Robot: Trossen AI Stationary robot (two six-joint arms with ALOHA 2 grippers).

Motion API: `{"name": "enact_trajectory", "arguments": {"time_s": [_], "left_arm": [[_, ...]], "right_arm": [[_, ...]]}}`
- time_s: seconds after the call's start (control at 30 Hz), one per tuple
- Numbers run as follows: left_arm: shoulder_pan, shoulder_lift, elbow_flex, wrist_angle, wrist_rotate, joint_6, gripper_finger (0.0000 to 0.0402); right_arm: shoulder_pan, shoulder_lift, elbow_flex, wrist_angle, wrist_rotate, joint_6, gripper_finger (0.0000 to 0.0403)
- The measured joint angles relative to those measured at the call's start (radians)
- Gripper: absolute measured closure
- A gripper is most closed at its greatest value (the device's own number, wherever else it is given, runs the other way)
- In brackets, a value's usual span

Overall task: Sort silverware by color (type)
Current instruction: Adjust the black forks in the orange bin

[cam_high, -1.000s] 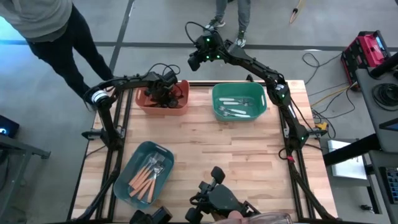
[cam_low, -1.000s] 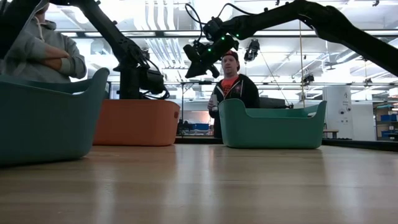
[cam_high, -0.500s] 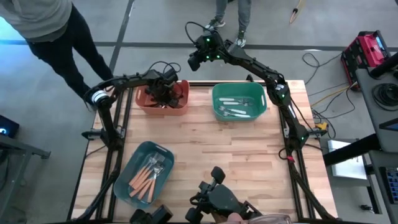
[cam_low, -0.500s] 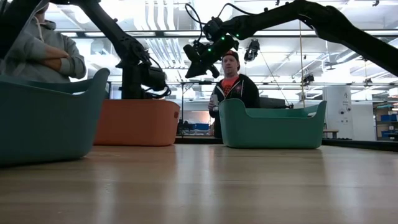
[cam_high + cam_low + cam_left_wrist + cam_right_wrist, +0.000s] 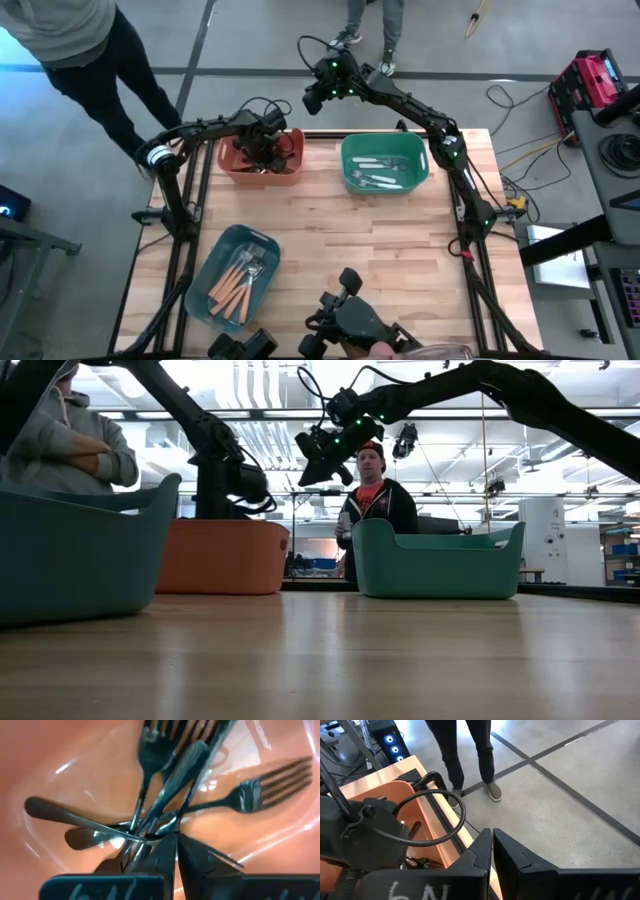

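Several all-black forks (image 5: 165,785) lie crossed on the floor of the orange bin (image 5: 262,160) at the table's far left. My left gripper (image 5: 175,842) points down into this bin, shut, its tips at the forks' crossing. White-handled silverware (image 5: 378,172) lies in the teal bin (image 5: 420,165) at the far middle. Orange-handled forks (image 5: 232,288) lie in the teal bin (image 5: 215,262) near the left front. My right gripper (image 5: 313,98) hangs shut and holding nothing, high beyond the table's far edge. My left gripper comes from above, pointing down, and its shut fingertips (image 5: 167,851) meet the black forks where their handles cross (image 5: 147,837). Whether a handle is pinched between the fingers, I cannot tell. The forks rest on the bin's floor.
Bare wooden tabletop (image 5: 360,240) spreads between the three bins. A dark camera mount (image 5: 350,315) sits at the near edge. One person (image 5: 60,445) stands at the far left, another (image 5: 375,500) beyond the far edge.
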Motion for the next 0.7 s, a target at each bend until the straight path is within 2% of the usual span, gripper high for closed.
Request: {"name": "enact_trajectory", "arguments": {"time_s": [0.2, 0.53, 0.7], "left_arm": [[0.0, -0.002, 0.0, 0.019, -0.01, -0.016, 0.0383], [0.0, -0.002, -0.003, 0.041, -0.029, -0.016, 0.03], [0.0, -0.002, -0.003, 0.045, -0.029, -0.016, 0.0271]], "right_arm": [[0.0, 0.0, 0.0, 0.0, 0.0, -0.002, 0.0394], [0.0, 0.0, 0.0, 0.001, 0.0, -0.006, 0.0394], [0.0, 0.0, 0.0, 0.002, 0.0, -0.006, 0.0394]]}}
